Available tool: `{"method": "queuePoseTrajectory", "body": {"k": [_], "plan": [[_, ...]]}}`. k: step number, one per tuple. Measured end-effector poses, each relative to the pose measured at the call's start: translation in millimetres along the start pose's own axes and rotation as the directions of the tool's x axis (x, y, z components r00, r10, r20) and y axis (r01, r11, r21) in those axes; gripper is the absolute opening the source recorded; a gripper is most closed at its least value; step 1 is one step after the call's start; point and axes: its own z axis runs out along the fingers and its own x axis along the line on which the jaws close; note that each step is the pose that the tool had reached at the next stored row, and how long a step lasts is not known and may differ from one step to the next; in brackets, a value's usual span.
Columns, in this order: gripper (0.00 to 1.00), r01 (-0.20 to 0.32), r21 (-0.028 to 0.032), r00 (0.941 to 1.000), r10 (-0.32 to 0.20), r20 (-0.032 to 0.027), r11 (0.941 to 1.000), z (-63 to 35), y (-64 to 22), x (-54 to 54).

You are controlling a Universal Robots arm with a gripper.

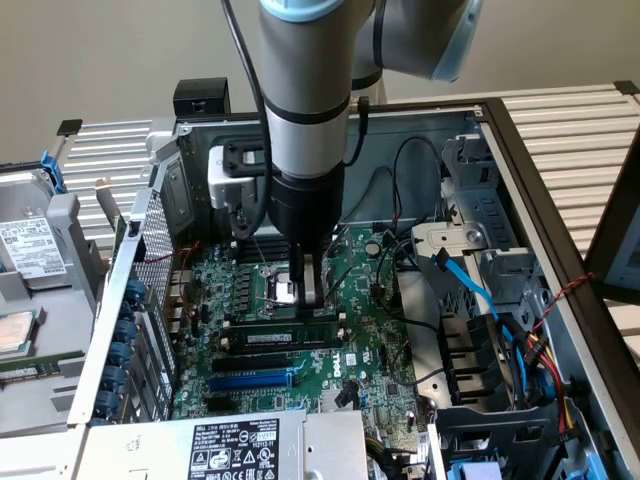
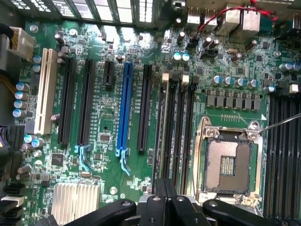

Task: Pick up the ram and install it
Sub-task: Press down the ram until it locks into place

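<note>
The ram [image 1: 285, 337], a narrow green stick with a white label, stands on edge in one of the long memory slots on the motherboard. In the wrist view it shows edge-on as a thin dark line [image 2: 162, 127] in the slot nearest the black expansion slots. My gripper [image 1: 310, 297] hangs straight down over the board beside the CPU socket. Its black fingers are shut together, with nothing between them. In the wrist view the gripper [image 2: 165, 188] sits in line with one end of the ram. Whether the tips touch the stick I cannot tell.
Beside the ram lie empty black memory slots [image 2: 181, 127], the open CPU socket [image 2: 229, 162] and the blue expansion slot [image 2: 126, 108]. Blue and black cables [image 1: 470, 290] and drive cages crowd the exterior view's right. The case walls [image 1: 150, 260] ring the board.
</note>
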Motion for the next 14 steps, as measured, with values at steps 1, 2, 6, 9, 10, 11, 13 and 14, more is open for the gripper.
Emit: {"method": "queuePoseTrajectory", "body": {"k": [1,2,6,9,10,11,13,14], "plan": [[0.12,0.0,0.0005,1.0,0.0,0.0,1.0,0.2,4.8,-0.2],[0.12,0.0,0.0008,1.0,0.0,0.0001,1.0,0.4,9.2,-0.3],[0.12,0.0,0.0007,1.0,0.0,0.0,1.0,1.0,27.5,-0.9],[0.12,0.0,0.0008,1.0,0.0,0.0,1.0,1.6,41.2,-1.4],[0.12,0.0,0.0007,1.0,0.0,-0.0001,1.0,1.7,45.7,-1.5],[0.12,0.0,0.0008,1.0,0.0,-0.0001,1.0,1.9,50.1,-1.7],[0.12,0.0,0.0007,1.0,0.0,0.0,1.0,2.0,52.9,-1.8],[0.12,0.0,0.0008,1.0,0.0,0.0,1.0,2.1,52.9,-1.8]]}}
